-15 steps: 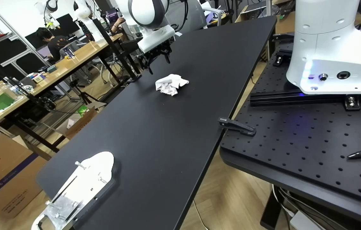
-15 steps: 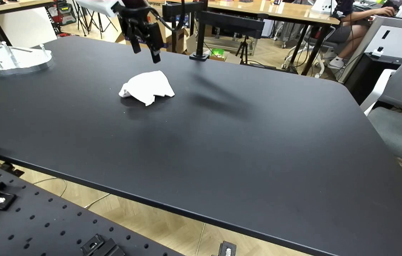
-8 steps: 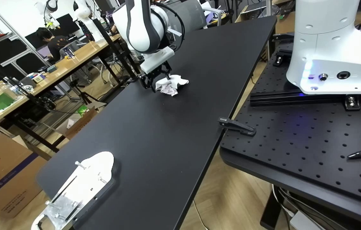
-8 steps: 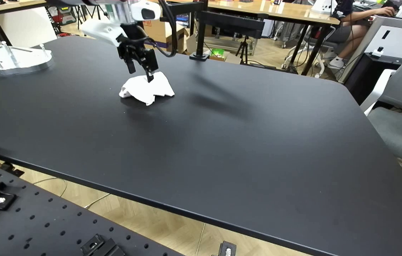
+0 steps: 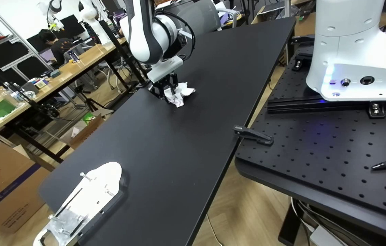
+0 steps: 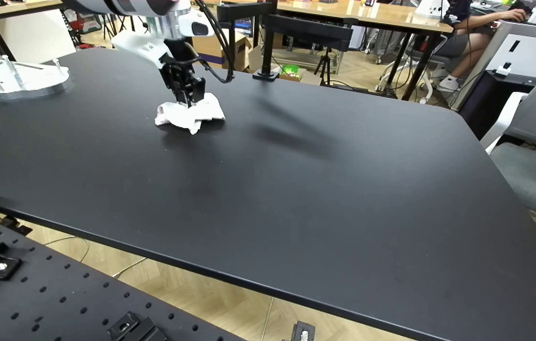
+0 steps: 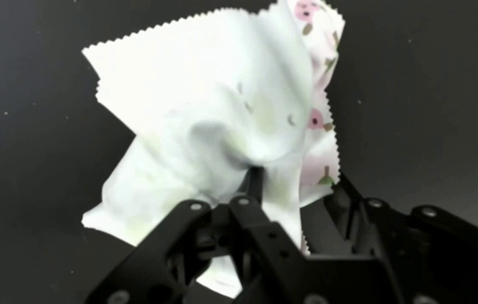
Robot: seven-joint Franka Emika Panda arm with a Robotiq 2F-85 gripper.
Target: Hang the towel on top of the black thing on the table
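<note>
The white towel (image 5: 181,95) lies crumpled on the dark table in both exterior views, with a pink-and-green print on its underside in the wrist view. My gripper (image 7: 296,175) is down at it, jaws partly closed but still apart. One finger (image 7: 255,181) presses into the cloth; the opposite finger reaches the towel's edge, and cloth lies between them. The fingertips are partly covered by the towel (image 6: 206,111). A black post with a horizontal bar (image 6: 308,32), apparently the black thing, is fixed at the table's edge behind the gripper.
A white plate with upright bolts (image 5: 107,174) lies at one end of the table (image 5: 165,147). A black clamp (image 5: 252,135) bridges the table edge and the perforated base board (image 5: 315,153). A grey chair (image 6: 528,123) stands beside the table.
The gripper has come down from above the table onto the towel, and its jaws have drawn closer together. The towel has shifted slightly and bunched up around the fingers.
</note>
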